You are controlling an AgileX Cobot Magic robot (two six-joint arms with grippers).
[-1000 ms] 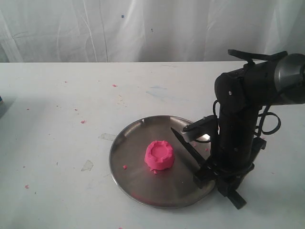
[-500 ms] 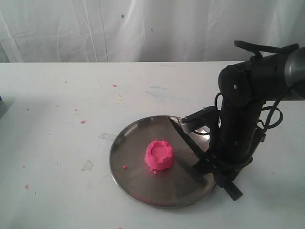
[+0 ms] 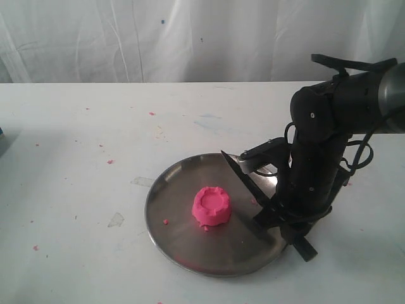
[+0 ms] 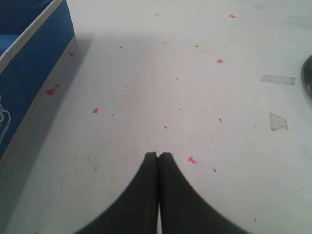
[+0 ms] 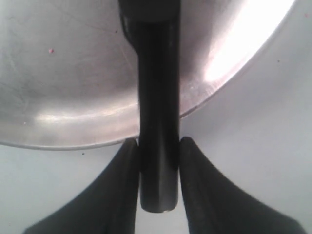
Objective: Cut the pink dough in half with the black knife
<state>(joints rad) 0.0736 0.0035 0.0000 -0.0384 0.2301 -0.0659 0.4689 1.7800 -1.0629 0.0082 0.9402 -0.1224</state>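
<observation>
Since 1 s ago: right arm has shifted a bit toward the plate centre and the black knife [image 3: 243,179] has swung up, tip now higher and closer to the plate's far rim than before. Small further change vs 0.5 s ago. Dough hasn't moved.

Right hand [image 5: 157,155]: clamped on the black knife's handle, one finger [image 5: 126,180] on each side, handle end poking out just past them. In the wrist view the handle runs over the edge of the steel plate [image 3: 171,234], with the fingers over bare tabletop [image 3: 76,190] just outside the rim. In the exterior view the blade slants upward from the hand, point toward the plate's far rim. Can't tell if the blade touches the plate.

Pink dough [image 3: 212,206]: whole, one round puck with a dimpled top, sitting near the plate's centre. Knife is beside it on the arm's side of the plate, apart from it, no contact.

Left hand [image 4: 158,161]: fingers pressed together, nothing between them, over bare tabletop well away from the plate. Blue box [image 4: 24,73] lies further off, away from the plate.

Pink crumbs [image 4: 191,159] scattered on the tabletop around the plate, one or two on the plate near the dough.
</observation>
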